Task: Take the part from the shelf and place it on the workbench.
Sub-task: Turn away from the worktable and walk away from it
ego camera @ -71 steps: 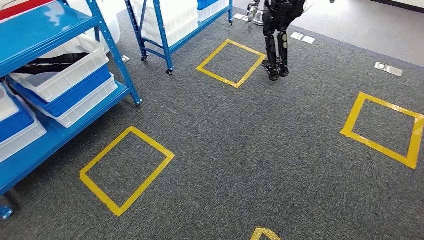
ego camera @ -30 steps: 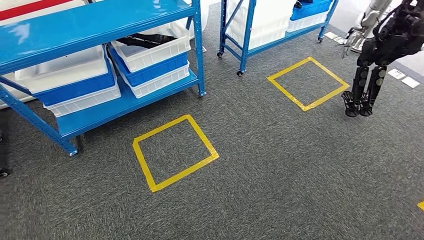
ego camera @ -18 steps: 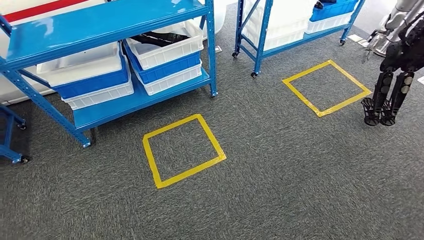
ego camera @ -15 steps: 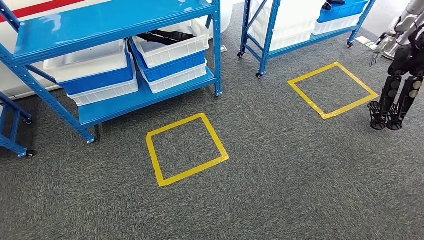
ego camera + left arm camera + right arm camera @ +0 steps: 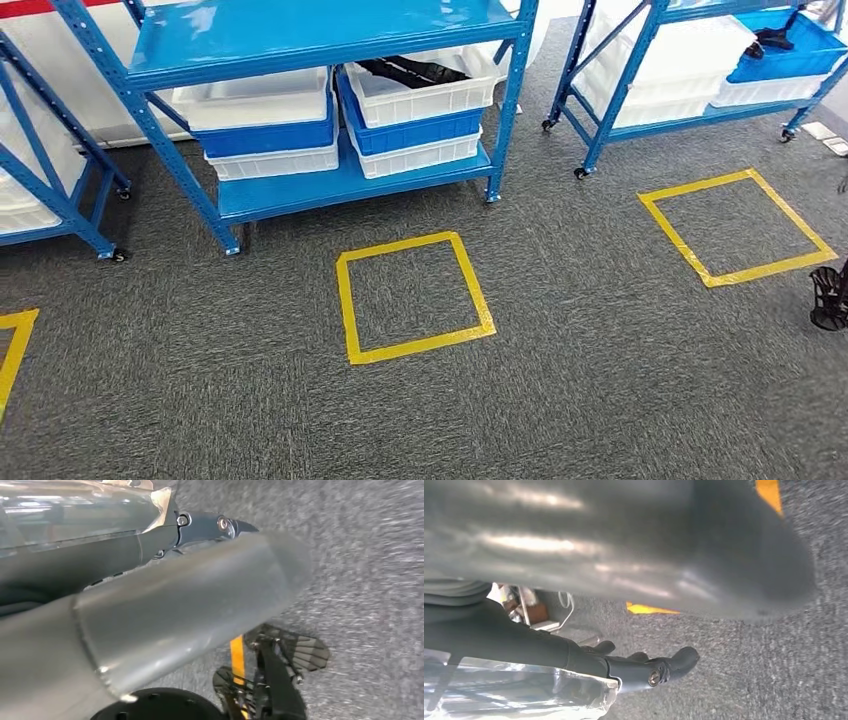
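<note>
The left hand's dark fingers lie stretched out straight, close along the thick grey thumb, and nothing shows between them. The left hand hangs over the grey speckled carpet, much of it blurred by nearness. The right hand's dark fingers are likewise stretched out, with a gap between them and the thumb through which carpet shows; the right hand holds nothing and also hangs above the floor, near a strip of yellow tape.

In the head view, a square outlined in yellow floor tape lies on the carpet straight ahead. Just behind it stands a blue metal shelf rack. On its lower board sit two stacks of shallow plastic bins, white and blue by turns. The right stack's topmost white plastic bin holds the black part, which lies partly under the upper blue board, so its shape cannot be told.

To the right stands a second blue shelf rack on castors with its own bins; in its blue plastic bin lies another small black object. A second yellow tape square lies before that rack. At the right edge, a dark ribbed foot of another robot rests on the carpet.
</note>
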Controlling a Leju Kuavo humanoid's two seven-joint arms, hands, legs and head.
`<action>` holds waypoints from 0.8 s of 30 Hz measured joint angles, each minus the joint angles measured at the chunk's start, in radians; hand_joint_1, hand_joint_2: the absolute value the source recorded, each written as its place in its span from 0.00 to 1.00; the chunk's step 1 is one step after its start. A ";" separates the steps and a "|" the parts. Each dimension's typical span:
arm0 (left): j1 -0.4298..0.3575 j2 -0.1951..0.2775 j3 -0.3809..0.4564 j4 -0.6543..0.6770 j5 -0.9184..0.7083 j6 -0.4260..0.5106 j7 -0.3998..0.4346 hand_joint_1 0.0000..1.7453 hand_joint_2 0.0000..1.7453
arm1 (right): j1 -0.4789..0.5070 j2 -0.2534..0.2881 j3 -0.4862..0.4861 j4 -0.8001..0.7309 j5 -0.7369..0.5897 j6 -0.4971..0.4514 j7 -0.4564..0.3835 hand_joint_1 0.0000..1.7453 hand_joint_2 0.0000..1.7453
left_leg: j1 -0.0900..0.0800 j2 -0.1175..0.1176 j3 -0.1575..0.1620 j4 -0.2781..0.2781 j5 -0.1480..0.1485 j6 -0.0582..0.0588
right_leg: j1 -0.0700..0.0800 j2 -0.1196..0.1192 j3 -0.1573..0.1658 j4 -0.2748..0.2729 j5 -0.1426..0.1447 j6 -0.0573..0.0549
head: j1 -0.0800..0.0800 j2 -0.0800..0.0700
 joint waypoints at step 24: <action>0.008 0.001 -0.001 0.001 -0.023 -0.003 0.009 0.00 0.00 | -0.006 0.011 -0.016 0.002 -0.013 -0.012 0.005 0.00 0.00 | 0.001 0.056 -0.012 0.019 -0.010 -0.023 | -0.001 -0.046 0.128 -0.248 0.095 -0.005 | -0.006 0.000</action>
